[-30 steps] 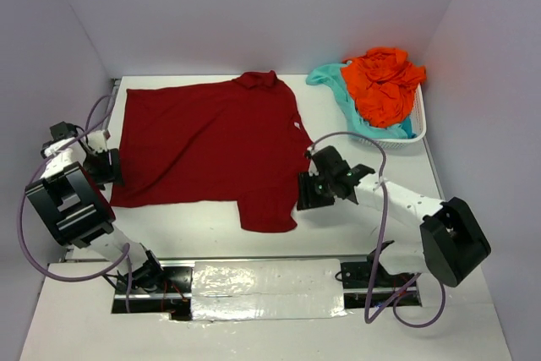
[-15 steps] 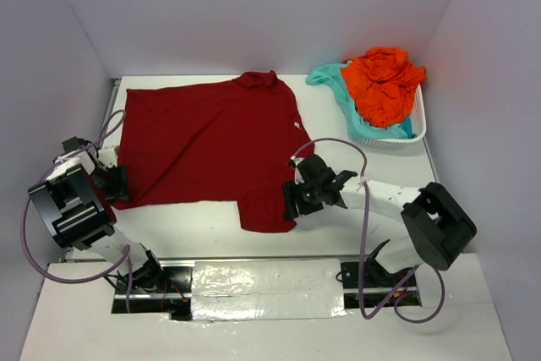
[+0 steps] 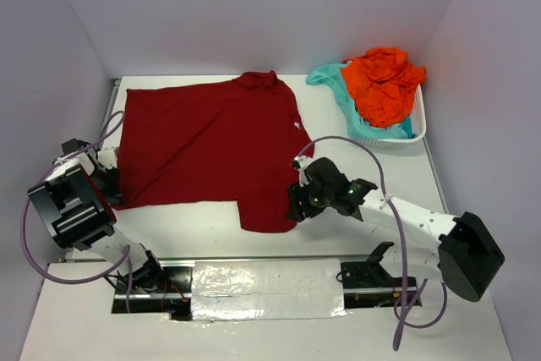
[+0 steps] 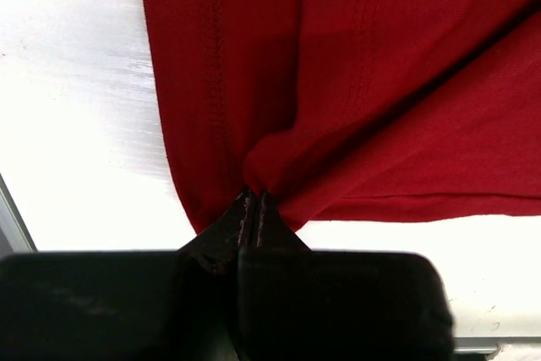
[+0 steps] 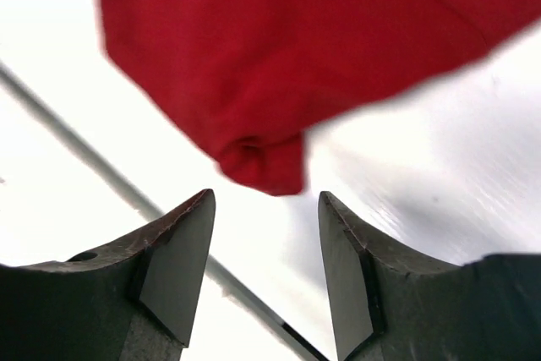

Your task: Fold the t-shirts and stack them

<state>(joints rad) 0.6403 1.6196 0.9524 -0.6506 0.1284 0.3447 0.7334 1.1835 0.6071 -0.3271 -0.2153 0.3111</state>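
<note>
Moved: my left gripper [image 4: 254, 200] is now clamping shut, having stood wide a second ago.
Grip: it is pinching the dark red t-shirt [image 3: 207, 145] at the corner farthest from the basket [image 3: 420, 120], puckering the cloth.
Right: my right gripper [image 5: 266, 200] is gaping, gripping nothing.
Shirt: lying spread flat, left of the basket.

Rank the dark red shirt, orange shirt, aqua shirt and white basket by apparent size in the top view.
1. dark red shirt, spread flat.
2. orange shirt, bunched.
3. aqua shirt and white basket: both mostly covered, visible parts similar, so unranked.
</note>
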